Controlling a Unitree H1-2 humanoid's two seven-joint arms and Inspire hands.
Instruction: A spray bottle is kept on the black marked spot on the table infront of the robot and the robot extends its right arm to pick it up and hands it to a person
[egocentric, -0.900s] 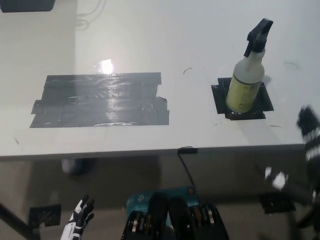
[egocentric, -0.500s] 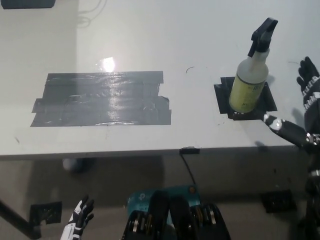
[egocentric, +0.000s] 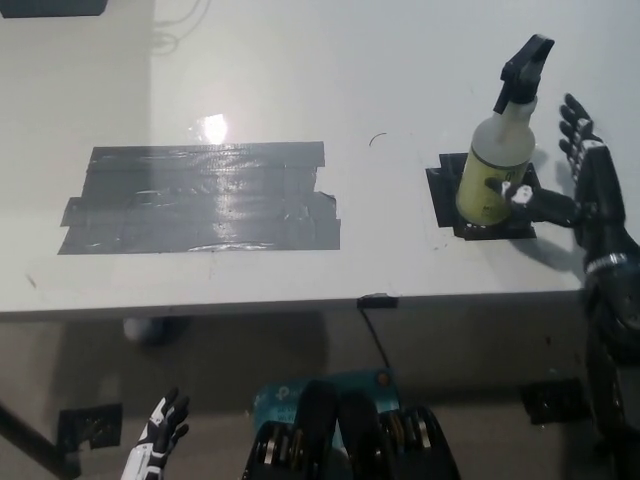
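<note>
The bottle (egocentric: 495, 155) stands upright on the small black square (egocentric: 487, 203) on the white bench (egocentric: 300, 80), its black trigger head (egocentric: 523, 66) at the top, tipped toward the far side; its body is pale, with a yellow-green label low down; the square shows on the near side of the bottle's base and at both sides of it.

The right hand (egocentric: 580, 180) is just beside the bottle, on the side away from the tape patch (egocentric: 200, 197); its black fingers (egocentric: 571, 125) are spread and point toward the far edge of the bench, apart from the bottle; one digit with a pale tip (egocentric: 520, 192) reaches across to the bottle's lower body, and whether it touches cannot be told; the hand holds nothing; the black forearm (egocentric: 605, 290) runs from the hand down over the near edge of the bench, on the same side of the bottle.

The tape patch, wide and grey-black, lies flat on the bench well apart from the bottle, toward the robot's left; a bright glare spot (egocentric: 212, 128) sits on the bench just beyond the patch.

The left hand (egocentric: 160, 430) rests low, below the near edge of the bench, far from the bottle; its fingers are slightly apart and empty.
</note>
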